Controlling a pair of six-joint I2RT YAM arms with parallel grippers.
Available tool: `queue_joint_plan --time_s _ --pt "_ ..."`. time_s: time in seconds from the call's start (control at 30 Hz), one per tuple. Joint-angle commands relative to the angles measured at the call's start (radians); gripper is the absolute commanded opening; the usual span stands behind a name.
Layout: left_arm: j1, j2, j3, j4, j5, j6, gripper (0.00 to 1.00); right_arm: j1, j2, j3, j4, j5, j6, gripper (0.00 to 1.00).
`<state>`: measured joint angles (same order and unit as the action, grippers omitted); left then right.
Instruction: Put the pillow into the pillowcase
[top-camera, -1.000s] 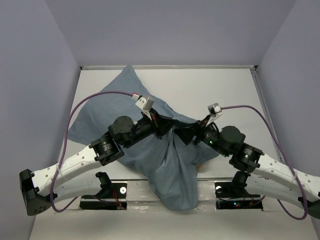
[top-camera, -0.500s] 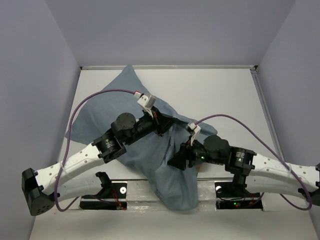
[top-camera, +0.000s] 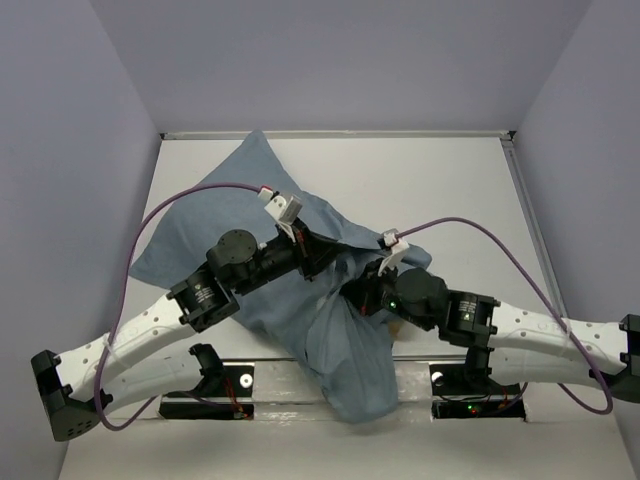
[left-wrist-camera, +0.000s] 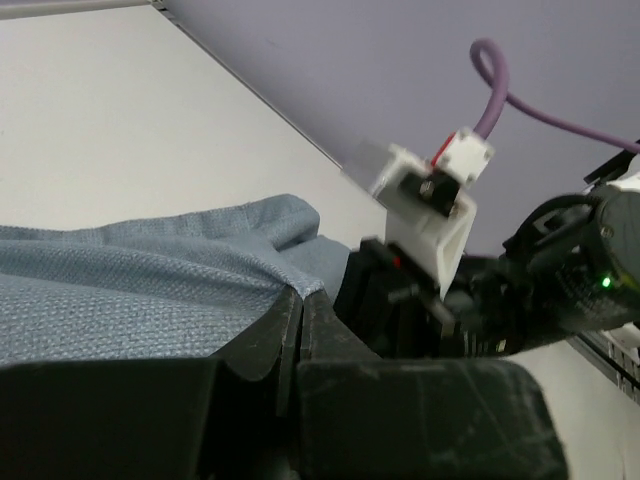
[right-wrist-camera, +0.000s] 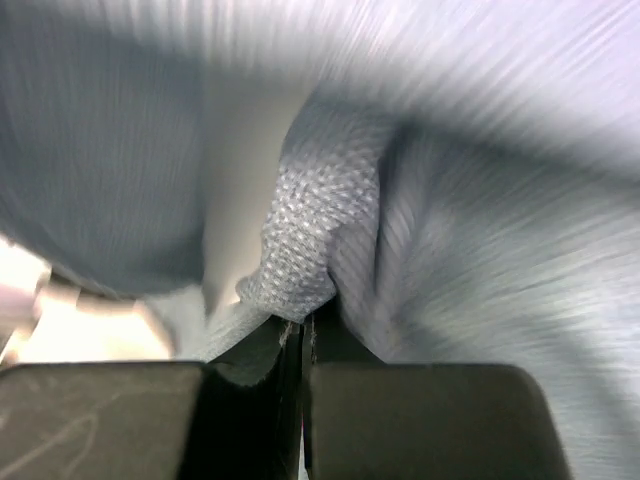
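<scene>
The blue-grey pillowcase (top-camera: 250, 200) lies bulging across the table from the back left down to the near edge between the arm bases. The pillow is hidden; no white cushion shows. My left gripper (top-camera: 322, 258) is at the cloth's middle, shut on a ridge of the pillowcase (left-wrist-camera: 150, 290), with the fabric edge pinched at the left gripper's tips (left-wrist-camera: 300, 300). Just to its right, my right gripper (top-camera: 352, 297) is shut on a bunched fold of the pillowcase (right-wrist-camera: 320, 230), which sticks up from the right gripper's closed tips (right-wrist-camera: 303, 325). The two grippers sit close together.
Lilac walls (top-camera: 90, 150) enclose the white table (top-camera: 450, 180) on three sides. Purple cables (top-camera: 160, 215) loop over both arms. The right arm's wrist (left-wrist-camera: 560, 270) fills the right side of the left wrist view. A flap of cloth hangs over the near edge (top-camera: 360, 400).
My right gripper moved down and toward the near edge and closed on a fold. The left arm shifted slightly left, still gripping the cloth.
</scene>
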<state>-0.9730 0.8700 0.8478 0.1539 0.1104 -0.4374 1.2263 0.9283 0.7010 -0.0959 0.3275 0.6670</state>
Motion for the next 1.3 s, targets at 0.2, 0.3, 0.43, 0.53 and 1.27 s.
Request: queue_joint_plan --time_s 0.2,0.3,0.43,0.53,1.27 --pt "0.0 -0.062 0.146 -0.125 0.141 0.038 0.0 -0.004 0.205 0.192 0.245 0.559 -0.211 0.0" --pt "0.002 -0.037 0.194 -0.102 0.179 0.017 0.0 -0.004 0.26 0.186 0.287 0.501 -0.172 0.0" --pt "0.002 0.058 0.204 0.039 0.302 -0.078 0.0 -0.004 0.297 0.134 0.471 0.288 -0.149 0.0" --pt "0.003 0.099 0.217 0.14 0.296 -0.128 0.0 -0.004 0.34 0.092 0.547 0.135 -0.071 0.0" --pt "-0.019 0.497 0.275 0.484 0.284 -0.279 0.12 -0.004 -0.631 -0.032 -0.405 0.376 0.054 0.51"
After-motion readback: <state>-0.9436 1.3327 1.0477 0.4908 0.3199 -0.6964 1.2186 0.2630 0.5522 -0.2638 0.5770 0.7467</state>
